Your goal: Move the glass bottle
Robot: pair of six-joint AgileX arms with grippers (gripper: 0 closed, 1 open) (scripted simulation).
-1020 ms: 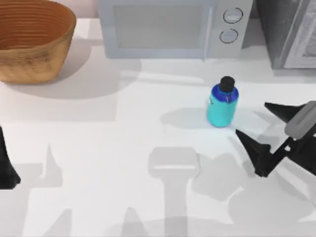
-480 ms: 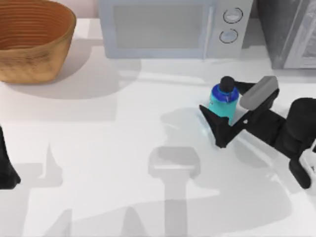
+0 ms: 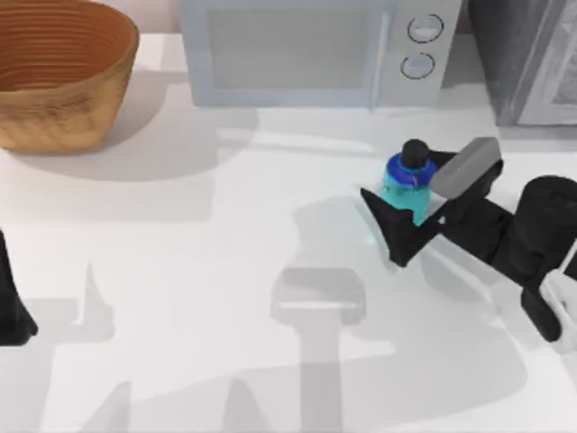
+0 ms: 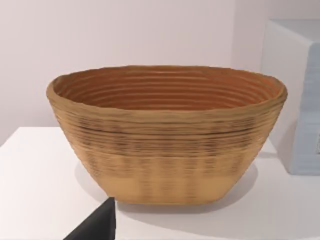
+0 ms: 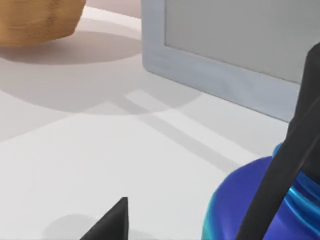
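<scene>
**Right gripper brackets the bottle**

White tabletop all around, and we sweep across from the left. Parked at the left edge sits the left gripper, idle; whether its fingers are apart or together, I cannot tell. Behind it stands a round woven wicker basket, tan and ribbed. Centre back, a pale grey microwave with two round dials. Now the action: right of centre, in front of the microwave, stands the small squat glass bottle with cyan body, blue shoulder and black cap, upright. The right gripper reaches in from the right, jaws spread either side of the body, one finger in front, one behind. Glass looks rigid, slick and breakable, probably light; I'd take it low on the cyan body, firmly yet gently.
</scene>
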